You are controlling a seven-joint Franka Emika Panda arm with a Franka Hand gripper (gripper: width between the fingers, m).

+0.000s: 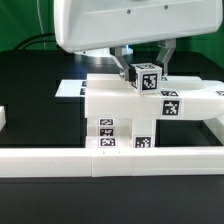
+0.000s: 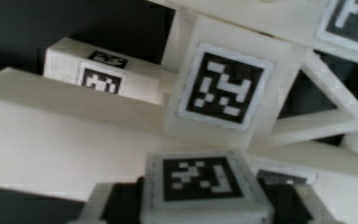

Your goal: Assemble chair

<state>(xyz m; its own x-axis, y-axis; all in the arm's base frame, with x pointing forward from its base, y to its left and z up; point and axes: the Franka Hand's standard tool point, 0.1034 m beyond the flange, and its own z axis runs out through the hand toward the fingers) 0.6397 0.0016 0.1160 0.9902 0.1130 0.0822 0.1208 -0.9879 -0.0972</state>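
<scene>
**White leg gripped, hanging right over the chair body**

Plastic everywhere, glossy and white, and all eyes are on the small square white plastic leg (image 1: 146,78) with black-and-white tags on its faces. The two-finger gripper (image 1: 147,66) comes at it from straight above. The jaws look pinched narrow on two of its sides, holding it. The wrist view shows the same leg (image 2: 201,178) right up close to the camera.

Directly under it sits the glossy white blocky chair body (image 1: 120,102), a flat panel on stubby tagged legs. The leg hangs just above that body's top face, near its middle in the exterior view. Whether they touch, I can't tell from here. Through the wrist camera the body's cross-braced frame (image 2: 318,115) and a big tagged panel (image 2: 226,85) lie beyond the leg, so the target is straight down the gripper's line.

The leg is so stubby that no long axis stands out. It seems turned a little against the body's edges, and I'd judge the seating turns on squaring it up. There's only one arm, so no question of which is nearer.

In front of the body lies the long low white rail (image 1: 100,162). Behind the body, to the exterior view's left, lies the flat marker board (image 1: 72,88).
</scene>
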